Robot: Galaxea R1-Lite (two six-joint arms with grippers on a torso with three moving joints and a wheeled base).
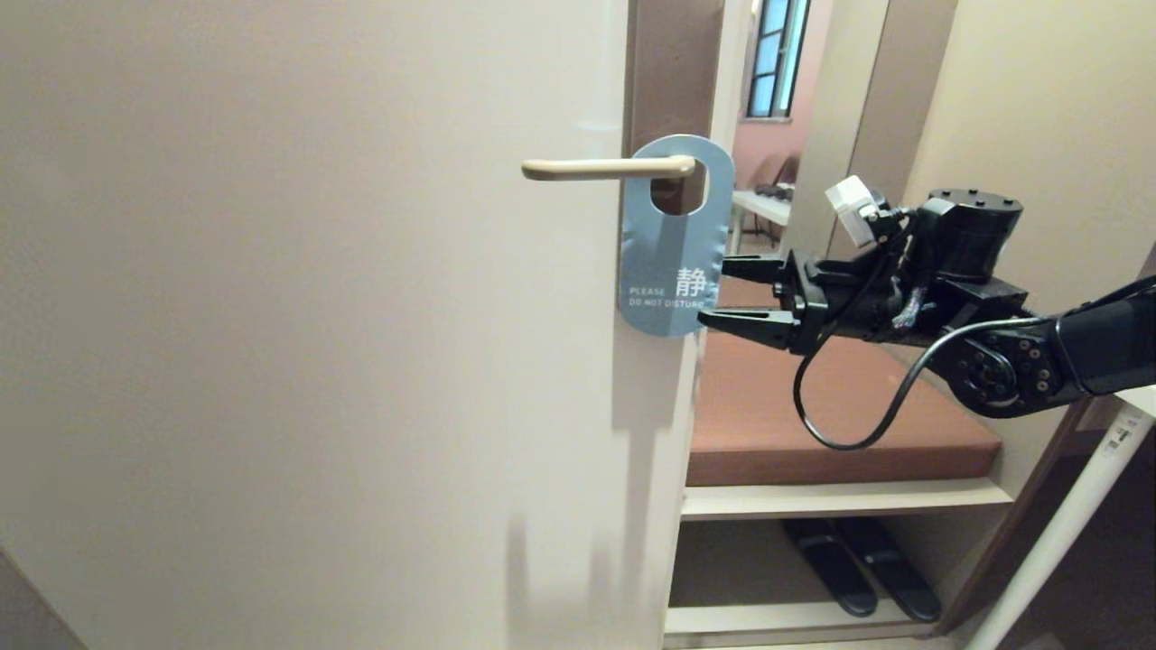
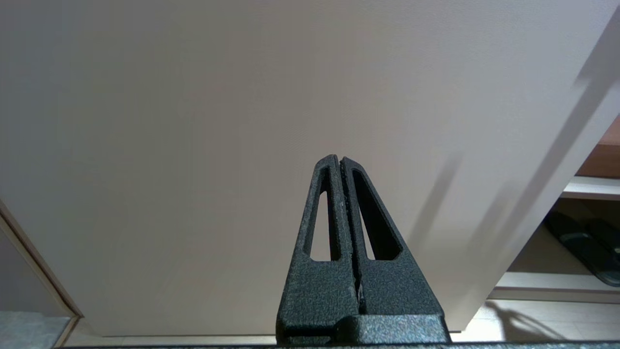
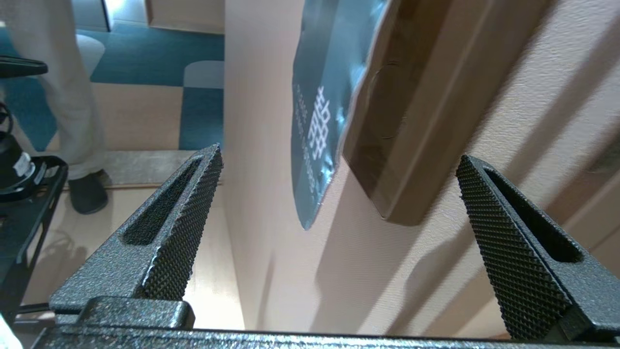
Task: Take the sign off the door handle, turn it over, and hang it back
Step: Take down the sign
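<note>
Beside the door edge, my right claw (image 1: 733, 293), spread wide, should straddle the blue sign's (image 1: 673, 262) lower edge squarely before pinching.

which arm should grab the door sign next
Right. The right gripper is open beside the sign on the door handle; the left gripper is shut, facing bare door.

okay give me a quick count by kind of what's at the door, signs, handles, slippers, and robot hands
Door sign: 1
Door handle: 1
Slippers: 2
Robot hands: 2, right hand open beside the sign, left hand shut facing the door
Total: 6
</note>
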